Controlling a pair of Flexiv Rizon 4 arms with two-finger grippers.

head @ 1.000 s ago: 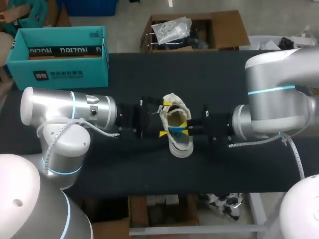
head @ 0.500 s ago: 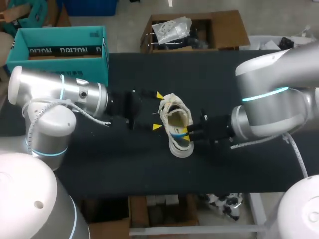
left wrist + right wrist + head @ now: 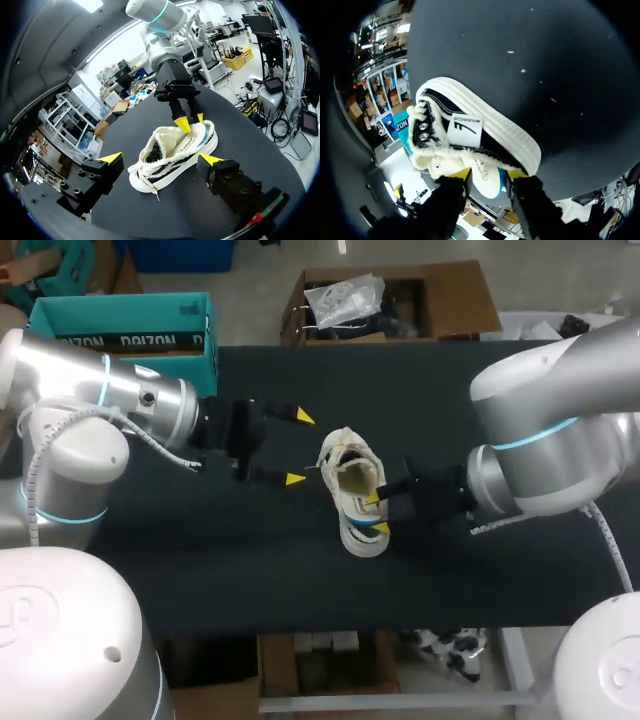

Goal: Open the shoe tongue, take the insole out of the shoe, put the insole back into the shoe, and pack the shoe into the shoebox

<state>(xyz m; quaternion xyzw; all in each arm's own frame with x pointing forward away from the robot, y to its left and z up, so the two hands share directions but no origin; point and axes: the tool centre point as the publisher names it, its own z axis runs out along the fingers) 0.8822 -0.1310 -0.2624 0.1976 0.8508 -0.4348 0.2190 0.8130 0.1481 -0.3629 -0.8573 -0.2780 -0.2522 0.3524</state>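
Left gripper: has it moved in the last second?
Yes. The left gripper has backed away from the shoe, toward the teal shoebox, and now stands clear of the shoe.

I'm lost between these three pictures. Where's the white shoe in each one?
Head view: shoe in the middle, between both grippers.
Left wrist view: ahead of the left gripper, not touching it.
Right wrist view: just ahead of the right gripper.
Shared landmark: the right gripper at the shoe's heel end, seen in all three.
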